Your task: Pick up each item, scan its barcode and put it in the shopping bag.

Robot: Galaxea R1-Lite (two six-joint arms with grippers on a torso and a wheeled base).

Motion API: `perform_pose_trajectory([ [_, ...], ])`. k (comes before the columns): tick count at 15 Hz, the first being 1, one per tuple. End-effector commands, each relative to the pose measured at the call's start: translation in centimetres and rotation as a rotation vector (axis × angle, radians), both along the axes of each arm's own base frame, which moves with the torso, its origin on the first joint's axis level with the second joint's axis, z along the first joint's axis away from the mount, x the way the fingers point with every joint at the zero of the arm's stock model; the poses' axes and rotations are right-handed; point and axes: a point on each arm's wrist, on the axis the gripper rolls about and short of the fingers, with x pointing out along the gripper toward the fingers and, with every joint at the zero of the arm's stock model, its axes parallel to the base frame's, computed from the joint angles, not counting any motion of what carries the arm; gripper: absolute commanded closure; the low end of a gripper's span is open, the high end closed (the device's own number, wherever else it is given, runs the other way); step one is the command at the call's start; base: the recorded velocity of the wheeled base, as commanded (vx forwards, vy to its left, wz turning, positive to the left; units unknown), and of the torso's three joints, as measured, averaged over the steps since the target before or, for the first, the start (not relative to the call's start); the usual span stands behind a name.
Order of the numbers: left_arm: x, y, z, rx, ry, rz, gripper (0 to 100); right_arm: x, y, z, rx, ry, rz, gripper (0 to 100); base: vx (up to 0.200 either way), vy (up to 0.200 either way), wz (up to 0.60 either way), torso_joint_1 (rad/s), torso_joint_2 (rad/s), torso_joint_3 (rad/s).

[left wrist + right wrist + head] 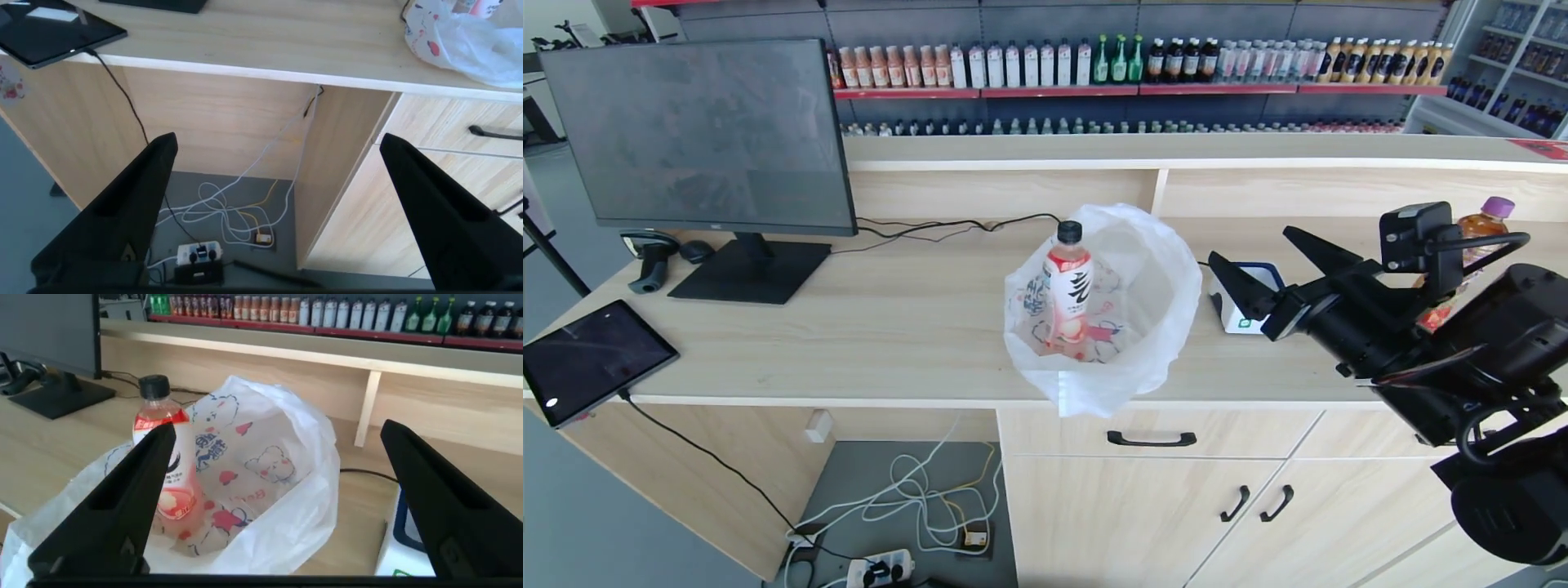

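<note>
On the counter [915, 327], near its middle, the bag [1168, 286] sits open, and its lower fold hangs slightly over the front edge at 6 o'clock. We see the bottle [1068, 286] standing upright inside, against the bag's 9 o'clock wall, with its black cap above the rim. Its label is white with bold black strokes, a red band at the neck and pink fruit low down; we cannot read the writing. The bag carries small red and grey cartoon prints.

At 3 o'clock of the bag, just beside it, stands the scan box [1241, 314], white with a blue rim. The right claw [1248, 243] hovers over it, jaws spread wide and pointing toward 10 o'clock. Behind that arm, near the back wall, a purple-capped bottle [1485, 222] of amber drink is partly hidden.

A broad stretch of wood separates the bag from the monitor [698, 135] at 10 o'clock. A hand scanner [649, 261] lies beside the monitor's base. The tablet [592, 359] juts past the front edge at 8 o'clock. A raised ledge closes the counter at 12 o'clock.

The left claw [278, 143] hangs low before the counter front, jaws wide apart, facing the bay with cables [237, 216] and a power strip [200, 251].
</note>
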Motion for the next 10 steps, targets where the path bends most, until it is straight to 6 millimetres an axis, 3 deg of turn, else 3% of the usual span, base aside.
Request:
perform_pose_trajectory([
  [1, 0.0, 0.0, 0.0, 0.000, 0.000, 0.000, 0, 0.1, -0.1, -0.2, -0.003, 0.006, -0.005, 0, 0.000, -0.200, 0.00, 0.007, 0.00, -0.002],
  [10, 0.0, 0.0, 0.0, 0.000, 0.000, 0.000, 0, 0.6, -2.6, -0.8, -0.010, 0.031, -0.091, 0, 0.000, -0.200, 0.00, 0.001, 0.00, 0.002],
])
